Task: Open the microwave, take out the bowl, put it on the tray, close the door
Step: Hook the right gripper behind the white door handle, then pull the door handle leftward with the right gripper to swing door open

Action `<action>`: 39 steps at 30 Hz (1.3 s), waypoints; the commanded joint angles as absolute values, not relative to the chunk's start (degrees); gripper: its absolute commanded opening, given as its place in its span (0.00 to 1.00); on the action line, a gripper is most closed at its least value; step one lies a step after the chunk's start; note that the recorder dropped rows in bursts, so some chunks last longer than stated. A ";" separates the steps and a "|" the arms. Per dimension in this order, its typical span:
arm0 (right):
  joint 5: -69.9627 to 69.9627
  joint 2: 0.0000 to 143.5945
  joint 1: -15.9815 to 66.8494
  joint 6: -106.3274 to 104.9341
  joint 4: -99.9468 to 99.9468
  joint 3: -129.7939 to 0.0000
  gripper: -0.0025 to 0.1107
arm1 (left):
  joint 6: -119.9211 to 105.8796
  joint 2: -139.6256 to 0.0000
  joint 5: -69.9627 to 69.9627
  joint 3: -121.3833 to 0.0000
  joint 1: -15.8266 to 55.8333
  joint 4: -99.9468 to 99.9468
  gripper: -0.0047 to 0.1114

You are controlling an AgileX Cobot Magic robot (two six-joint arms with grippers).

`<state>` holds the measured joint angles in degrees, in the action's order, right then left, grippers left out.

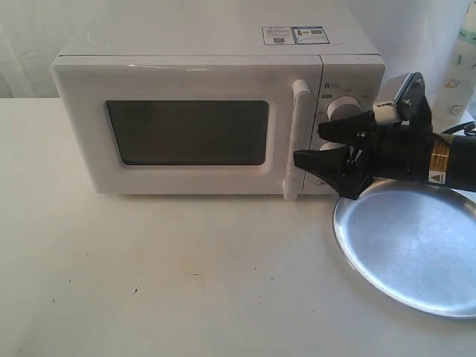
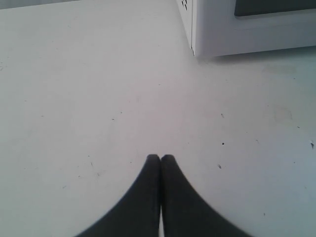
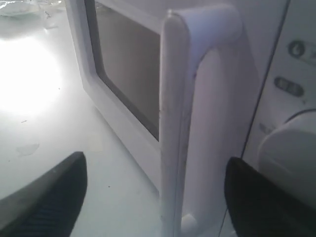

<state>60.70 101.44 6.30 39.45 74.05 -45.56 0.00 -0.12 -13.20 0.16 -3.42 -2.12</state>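
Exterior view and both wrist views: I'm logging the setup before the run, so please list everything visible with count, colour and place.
microwave: 1, white, at the back of the table
door: 1, white with dark window, microwave front, shut
handle: 1, white, upright bar at the door's right edge
dial: at least 1, white, panel right of the handle
stickers: 2, pale, on the microwave's top
tray: 1, silver, on the table right of the microwave's front
table: 1, white
bowl: none in view
right gripper: 1, black, open, at the handle
left gripper: 1, black, shut, over bare table
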 commanded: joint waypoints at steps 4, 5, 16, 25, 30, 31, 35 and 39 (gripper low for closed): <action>63.07 108.31 9.36 26.38 63.62 -46.21 0.58 | 0.00 0.00 -13.33 0.00 -3.25 -2.56 0.04; 63.09 108.91 10.12 25.25 62.50 -46.21 0.57 | 0.00 0.00 -13.33 0.00 -3.25 -2.56 0.04; 51.12 111.50 18.95 16.53 61.09 -49.17 0.02 | 0.00 0.00 -13.33 0.00 -3.25 -2.56 0.04; 68.90 110.37 18.95 15.54 73.41 -49.27 0.02 | 0.00 0.00 -13.33 0.00 -3.25 -2.56 0.04; 68.55 106.97 18.82 16.53 76.49 -49.27 0.02 | 0.00 0.00 -13.33 0.00 -3.25 -2.56 0.04; 68.55 106.19 18.82 16.62 76.49 -49.27 0.02 | 0.00 0.00 -13.33 0.00 -3.25 -2.56 0.04; 69.08 102.49 18.82 20.21 77.01 -49.27 0.02 | 0.00 0.00 -13.33 0.00 -3.25 -2.56 0.04; 69.08 99.22 18.82 27.37 80.78 -49.27 0.02 | 0.00 0.00 -13.33 0.00 -3.25 -2.56 0.04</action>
